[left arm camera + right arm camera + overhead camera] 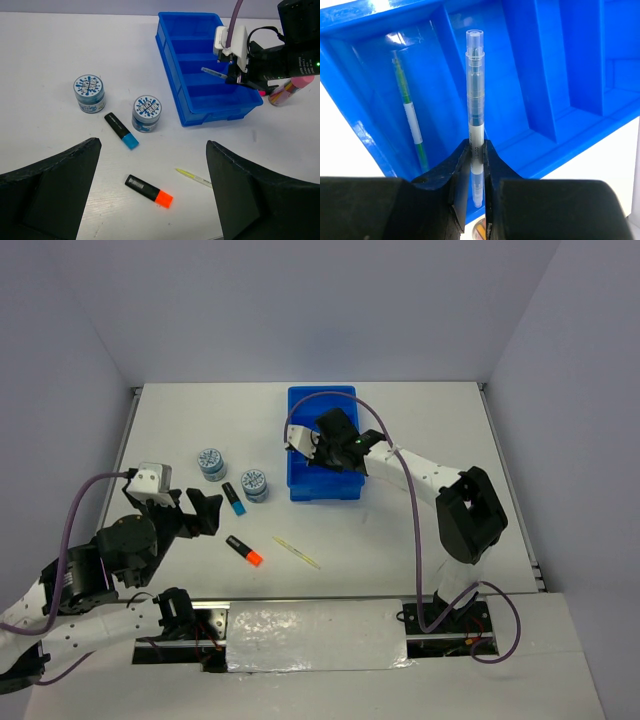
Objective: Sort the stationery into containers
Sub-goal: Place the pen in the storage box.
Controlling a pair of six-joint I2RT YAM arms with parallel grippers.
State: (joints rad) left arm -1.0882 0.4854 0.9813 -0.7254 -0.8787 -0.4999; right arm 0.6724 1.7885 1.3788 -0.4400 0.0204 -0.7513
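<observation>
Right wrist view: right gripper (476, 150) pinches a clear pen (475, 85) above the blue tray (560, 75); a green stick (412, 120) lies in its end compartment; left gripper (152, 145) spread wide, holding nothing, over the table (50, 50).

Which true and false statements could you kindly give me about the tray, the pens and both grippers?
The right gripper is shut on a clear pen above the blue tray. True.
The left gripper holds the orange-ended marker. False: it is open and empty; the marker lies on the table.
Both tubs sit in the tray. False: they stand on the table beside it.
A green pen lies in one tray compartment. True.
</observation>
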